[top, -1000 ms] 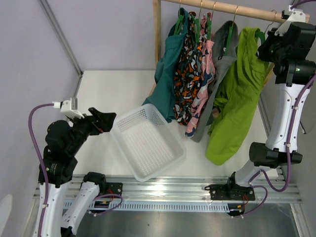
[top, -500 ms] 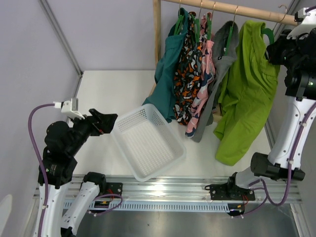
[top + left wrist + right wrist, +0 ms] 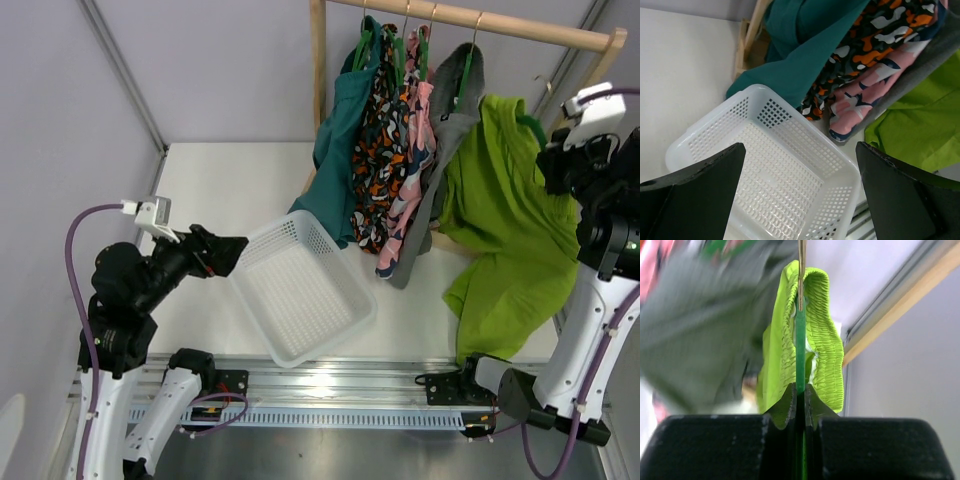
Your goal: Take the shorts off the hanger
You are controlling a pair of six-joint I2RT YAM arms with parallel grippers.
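Observation:
The lime green shorts [image 3: 500, 230] hang from a green hanger [image 3: 532, 128], off the wooden rail [image 3: 480, 20] and to the right of the other clothes. My right gripper [image 3: 553, 165] is shut on that hanger. In the right wrist view the green hanger [image 3: 800, 340] runs straight up from between my right gripper's closed jaws [image 3: 800, 395], with the shorts' elastic waistband [image 3: 827, 355] looped over it. My left gripper [image 3: 232, 250] is open and empty at the left rim of the white basket [image 3: 265, 235]. In the left wrist view it [image 3: 800, 147] hovers over the basket [image 3: 760, 90].
Still on the rail are teal [image 3: 345, 130], orange-patterned [image 3: 380, 140], pink [image 3: 418, 160] and grey [image 3: 455, 110] garments, their hems reaching down behind the basket. The rack's wooden upright [image 3: 318, 70] stands behind them. The aluminium rail [image 3: 340, 385] runs along the near edge.
My right gripper has carried the hanger and green shorts off the rail, toward the near edge. My left gripper has shifted slightly toward the basket.

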